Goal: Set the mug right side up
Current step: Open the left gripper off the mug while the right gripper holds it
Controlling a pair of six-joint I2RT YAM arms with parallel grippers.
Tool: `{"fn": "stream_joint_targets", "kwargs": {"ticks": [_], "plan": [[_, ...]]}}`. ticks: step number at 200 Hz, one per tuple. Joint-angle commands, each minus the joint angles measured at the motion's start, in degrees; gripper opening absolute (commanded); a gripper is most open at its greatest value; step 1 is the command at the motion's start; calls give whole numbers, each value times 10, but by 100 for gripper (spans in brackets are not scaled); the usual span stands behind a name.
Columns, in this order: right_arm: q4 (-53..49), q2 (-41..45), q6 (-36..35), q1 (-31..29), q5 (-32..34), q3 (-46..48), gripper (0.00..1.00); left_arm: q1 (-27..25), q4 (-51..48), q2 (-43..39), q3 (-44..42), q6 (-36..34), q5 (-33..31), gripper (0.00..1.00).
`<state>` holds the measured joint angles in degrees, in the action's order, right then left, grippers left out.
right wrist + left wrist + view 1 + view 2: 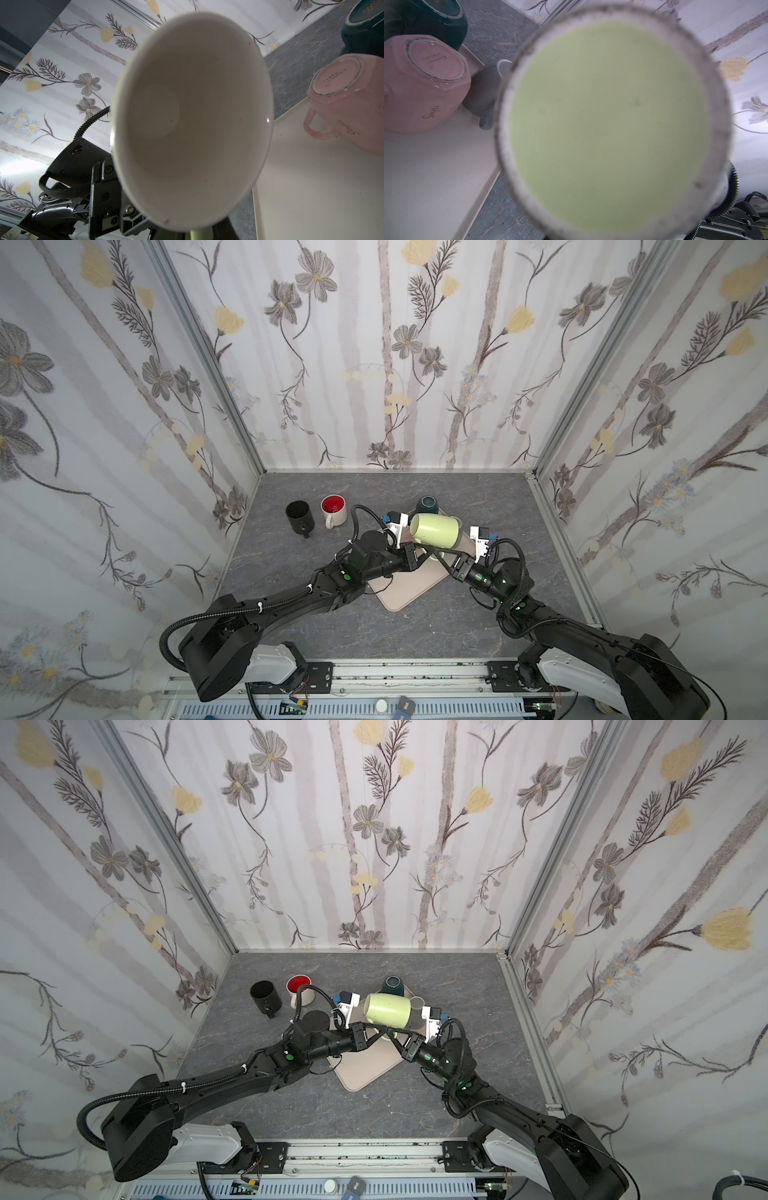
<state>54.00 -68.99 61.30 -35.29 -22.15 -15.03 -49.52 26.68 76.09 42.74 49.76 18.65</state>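
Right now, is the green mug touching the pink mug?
Apart. The right wrist view shows bare tray and table between green mug and pink mug.

The mug fills the middle, its pale mouth toward the lens, a bit of green handle showing; a pink mug stands upside down on the tray; a dark mug sits behind it.

The pale green mug, cream-white inside, hung on its side in the air above the worktop, base facing left, mouth facing right, handle underneath.
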Motion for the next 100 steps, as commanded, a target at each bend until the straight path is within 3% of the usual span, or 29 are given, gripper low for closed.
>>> {"fn": "stream_joint_targets", "kwargs": {"ticks": [1,13,21,29,40,57,80,100], "plan": [[55,-1,2,-1,1,-1,0,-1,-20,2,4,-15,-3,0],[54,1,2,-1,1,0,0,0,-21,1,4,-15,-5,2],[52,2,2,-1,1,0,0,-1,-22,0,5,-15,-6,9],[49,4,1,-1,3,0,0,-1,-23,-1,5,-15,-9,18],[45,8,-2,-1,4,0,0,-1,-24,-2,4,-15,-14,38],[34,15,-7,-1,9,1,0,-1,-25,-5,2,-16,-21,55],[18,27,-13,-1,16,2,0,-1,-29,-9,0,-18,-27,71],[3,38,-17,-1,27,5,0,-1,-26,-12,-4,-21,-29,71]]}}
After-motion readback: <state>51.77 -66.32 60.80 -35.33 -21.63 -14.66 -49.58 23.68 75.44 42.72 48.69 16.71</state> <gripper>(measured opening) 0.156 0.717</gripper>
